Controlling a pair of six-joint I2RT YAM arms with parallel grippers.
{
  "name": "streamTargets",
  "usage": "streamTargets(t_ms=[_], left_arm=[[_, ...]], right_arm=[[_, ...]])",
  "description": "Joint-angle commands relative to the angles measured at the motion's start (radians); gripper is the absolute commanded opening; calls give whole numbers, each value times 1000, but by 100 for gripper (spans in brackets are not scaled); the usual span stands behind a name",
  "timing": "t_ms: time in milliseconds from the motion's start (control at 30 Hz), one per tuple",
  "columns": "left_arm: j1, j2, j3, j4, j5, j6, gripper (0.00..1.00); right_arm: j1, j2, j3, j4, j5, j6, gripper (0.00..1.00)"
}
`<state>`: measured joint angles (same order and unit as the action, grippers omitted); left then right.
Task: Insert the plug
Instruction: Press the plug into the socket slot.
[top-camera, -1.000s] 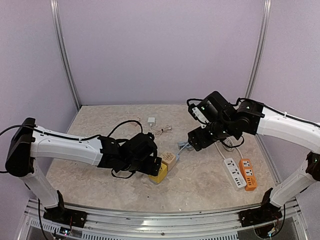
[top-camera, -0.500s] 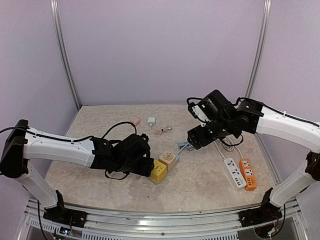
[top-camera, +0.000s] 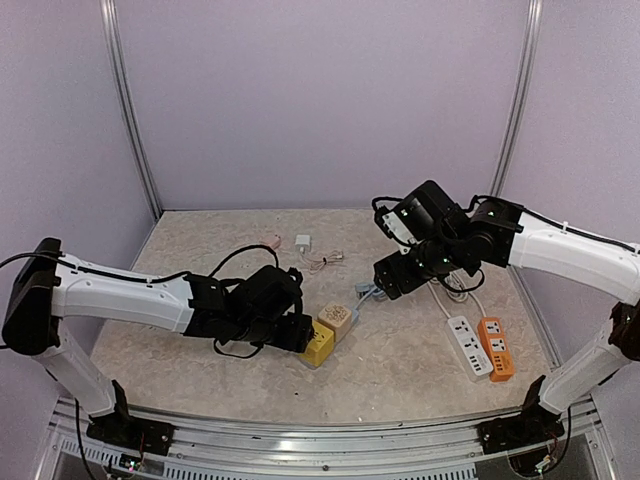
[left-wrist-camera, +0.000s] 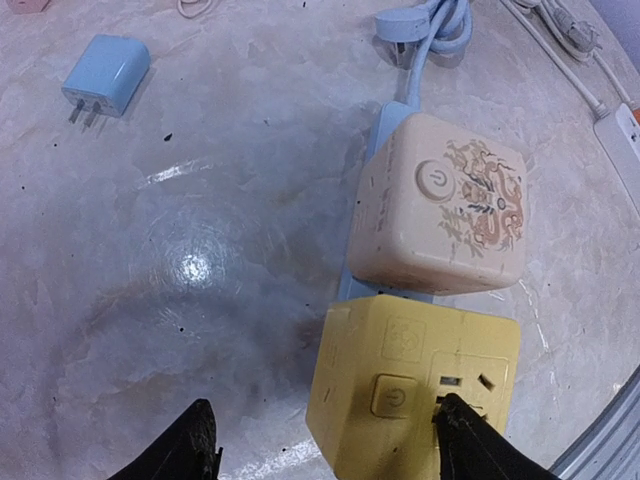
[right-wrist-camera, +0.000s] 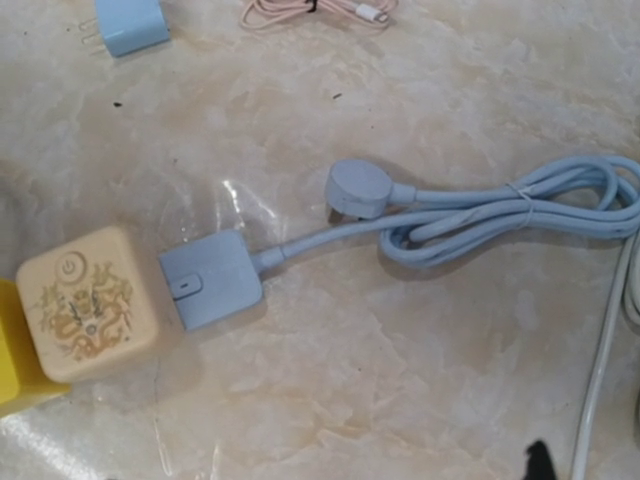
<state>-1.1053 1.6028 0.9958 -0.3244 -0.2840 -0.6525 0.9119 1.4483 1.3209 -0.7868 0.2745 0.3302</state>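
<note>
**Plug lying loose, neither pair of jaws on it**

Plug (right-wrist-camera: 360, 188), pale blue with a round head, lies flat on the tabletop (left-wrist-camera: 200, 200) at the end of its coiled blue cable (right-wrist-camera: 520, 215). The right gripper (top-camera: 386, 282) hangs over it, jaws spread and holding nothing. Only one fingertip (right-wrist-camera: 540, 462) shows in the right wrist view, well apart from the plug.

The left gripper (left-wrist-camera: 330, 445) has its jaws apart at the yellow cube socket (left-wrist-camera: 400, 370). One finger is over the cube's socket face and the other stands clear of it. The plug lies beyond both cubes from there.

Count:
- Two cube sockets, the yellow one and a beige one (left-wrist-camera: 440, 205), touching.
- Two power strips, white (top-camera: 467, 345) and orange (top-camera: 496, 348), side by side.
- One blue charger (left-wrist-camera: 105, 78).
- One pink cable (right-wrist-camera: 320, 10).
</note>
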Motion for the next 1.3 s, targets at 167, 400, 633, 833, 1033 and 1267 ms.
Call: streamTargets(t_ms=[167, 400, 633, 833, 1033, 1267], left_arm=[[14, 78, -24, -85, 101, -7, 61], [23, 100, -35, -101, 136, -28, 51], [58, 122, -49, -137, 144, -86, 43], [60, 126, -52, -138, 165, -85, 42], [62, 134, -49, -171, 171, -93, 40], [63, 131, -58, -179, 188, -104, 35]], right_arm=[[-21, 9, -1, 1, -3, -11, 83], [-22, 14, 3, 6, -6, -11, 83], [-22, 18, 15, 3, -11, -13, 83], [-22, 28, 29, -4, -11, -19, 83], [-22, 31, 43, -12, -7, -26, 83], [-22, 37, 59, -23, -6, -30, 83]])
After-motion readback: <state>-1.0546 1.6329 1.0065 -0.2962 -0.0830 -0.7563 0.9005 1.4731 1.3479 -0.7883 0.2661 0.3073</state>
